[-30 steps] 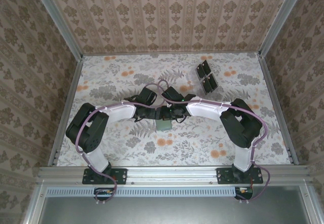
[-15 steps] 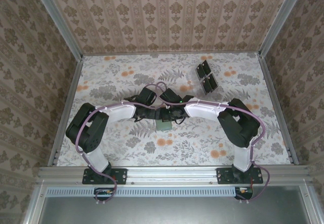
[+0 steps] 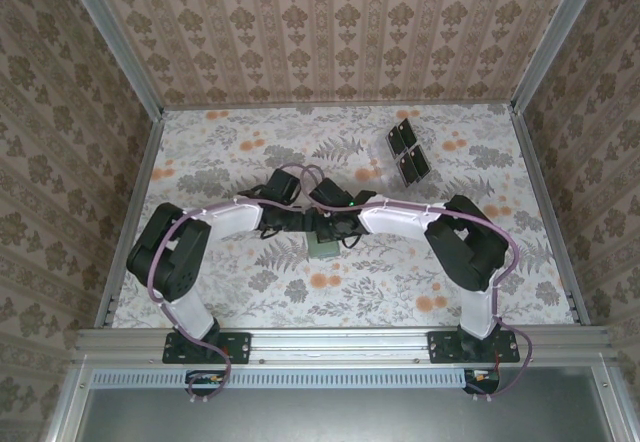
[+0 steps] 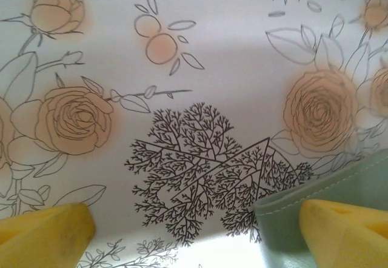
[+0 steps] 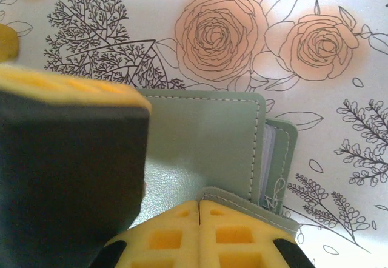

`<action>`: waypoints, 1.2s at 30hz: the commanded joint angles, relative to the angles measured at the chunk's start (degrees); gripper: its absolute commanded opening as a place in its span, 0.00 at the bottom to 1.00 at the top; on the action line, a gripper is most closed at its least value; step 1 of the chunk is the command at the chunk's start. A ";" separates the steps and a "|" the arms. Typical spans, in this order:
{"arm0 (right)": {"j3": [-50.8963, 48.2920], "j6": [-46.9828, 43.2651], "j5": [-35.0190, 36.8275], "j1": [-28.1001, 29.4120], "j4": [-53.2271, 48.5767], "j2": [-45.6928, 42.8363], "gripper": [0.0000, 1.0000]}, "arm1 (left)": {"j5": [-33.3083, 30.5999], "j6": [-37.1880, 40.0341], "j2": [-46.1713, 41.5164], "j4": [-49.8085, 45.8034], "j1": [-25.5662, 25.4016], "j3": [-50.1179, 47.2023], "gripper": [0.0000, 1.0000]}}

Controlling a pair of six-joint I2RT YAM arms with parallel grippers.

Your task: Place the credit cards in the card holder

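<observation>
The dull-green card holder (image 3: 323,247) lies flat on the floral table at the centre, where both arms meet. Over its left edge, my left gripper (image 3: 300,224) (image 4: 194,234) stands open, its right fingertip (image 4: 345,228) above the card holder (image 4: 330,204) and its left one over bare cloth. My right gripper (image 3: 332,226) (image 5: 200,231) is shut, its tips against a raised flap (image 5: 251,206) of the card holder (image 5: 200,137). A thin pale edge of credit cards (image 5: 266,159) shows tucked between the holder's layers at its right side. The left gripper's dark finger (image 5: 66,159) blocks the holder's left part.
A clear rack with dark square panels (image 3: 407,150) stands at the back right of the table. Patterned walls with metal rails close the table on three sides. The floral cloth (image 3: 220,162) runs out to left and right of the arms.
Both wrists have shifted a little left over the card holder, which stays in place. Neither gripper has changed its opening.
</observation>
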 commanded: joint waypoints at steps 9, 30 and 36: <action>0.10 -3.66 2.28 4.58 -6.68 6.44 0.00 | 6.38 -10.36 0.07 1.99 4.76 -4.04 1.00; 6.77 -9.99 17.16 13.32 -20.44 15.82 0.00 | 4.49 -8.84 -4.76 -2.10 8.83 -8.10 1.00; 5.80 -9.21 15.63 13.70 -19.94 15.46 0.01 | 4.05 -8.78 -6.14 -2.71 8.91 -9.29 1.00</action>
